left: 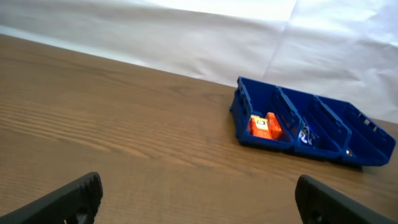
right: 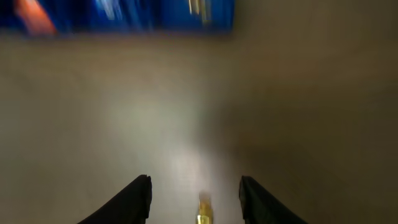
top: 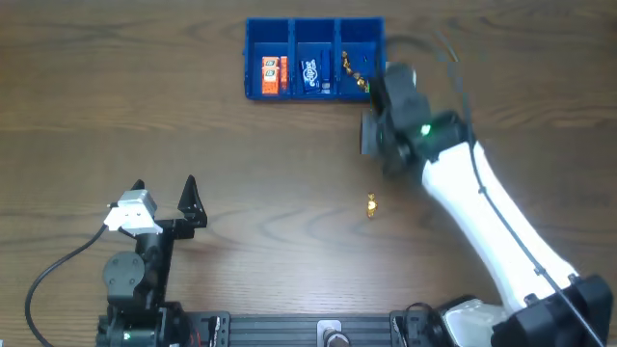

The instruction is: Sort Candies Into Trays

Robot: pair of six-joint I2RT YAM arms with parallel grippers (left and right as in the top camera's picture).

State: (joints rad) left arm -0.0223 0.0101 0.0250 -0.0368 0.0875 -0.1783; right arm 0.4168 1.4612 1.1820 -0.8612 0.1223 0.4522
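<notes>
R gripper jaws apart, between tray and gold candy; next: drop, pinch, carry to blue tray. L gripper jaws apart too.

The table is brown wood-grain, smooth and matt; the blue tray is plastic; the loose candy wears shiny gold foil.
</notes>
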